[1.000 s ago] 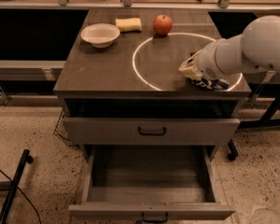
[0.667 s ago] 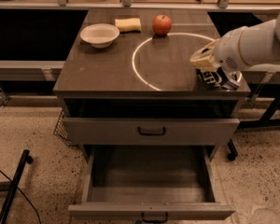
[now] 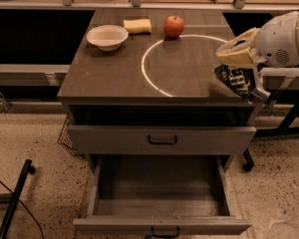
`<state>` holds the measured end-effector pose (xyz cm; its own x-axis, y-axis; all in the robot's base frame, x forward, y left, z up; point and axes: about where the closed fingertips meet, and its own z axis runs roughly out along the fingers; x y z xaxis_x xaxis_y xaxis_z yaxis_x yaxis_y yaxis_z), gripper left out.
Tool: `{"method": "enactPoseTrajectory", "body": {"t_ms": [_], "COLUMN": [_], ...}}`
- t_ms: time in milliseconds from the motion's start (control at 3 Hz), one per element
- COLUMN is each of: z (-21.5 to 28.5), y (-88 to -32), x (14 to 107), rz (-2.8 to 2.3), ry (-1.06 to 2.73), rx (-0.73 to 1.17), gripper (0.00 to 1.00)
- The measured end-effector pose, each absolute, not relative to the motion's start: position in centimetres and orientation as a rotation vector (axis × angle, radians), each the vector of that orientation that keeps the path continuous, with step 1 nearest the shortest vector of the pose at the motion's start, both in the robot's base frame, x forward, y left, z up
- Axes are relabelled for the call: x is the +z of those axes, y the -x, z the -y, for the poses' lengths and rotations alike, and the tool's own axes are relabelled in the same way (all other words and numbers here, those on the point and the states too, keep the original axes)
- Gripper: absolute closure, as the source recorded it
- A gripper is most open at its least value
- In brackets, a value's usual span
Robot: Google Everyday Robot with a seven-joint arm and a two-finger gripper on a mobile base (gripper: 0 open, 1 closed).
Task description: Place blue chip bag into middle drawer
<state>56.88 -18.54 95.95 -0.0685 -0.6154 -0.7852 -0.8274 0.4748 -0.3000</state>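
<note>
Crumpled dark-blue foil chip bag (image 3: 237,79): gripped by the beige claw (image 3: 233,59) at the right front corner of the dark wooden tabletop (image 3: 114,68). Lowest grey wooden drawer (image 3: 159,225): pulled open.

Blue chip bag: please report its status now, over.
Gripper at right edge of cabinet top, shut on blue chip bag. Bag hangs under it. Below, middle drawer open. Nothing seen in the way.

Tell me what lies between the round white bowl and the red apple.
A yellow rectangular sponge, in the camera view. The gripper, at the right edge of the grey cabinet, holds the crumpled dark-blue chip bag.
</note>
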Motion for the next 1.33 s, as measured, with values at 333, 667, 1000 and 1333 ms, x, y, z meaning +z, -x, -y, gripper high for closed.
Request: {"method": "enactPoseTrajectory", "body": {"t_ms": [333,667,1000,1333], "z": [16.5,13.4,13.4,12.7], "y": [-53.9,-50.6,-50.6,-49.7], "x": [96.4,95.3,95.3,93.3], "rz": [-1.691,-1.596,-1.596,-1.598], "ry": [1.340,1.507,1.507,1.536], "rx": [0.375,0.464,0.464,0.570], "gripper": [1.00,1.00,1.00,1.00]}}
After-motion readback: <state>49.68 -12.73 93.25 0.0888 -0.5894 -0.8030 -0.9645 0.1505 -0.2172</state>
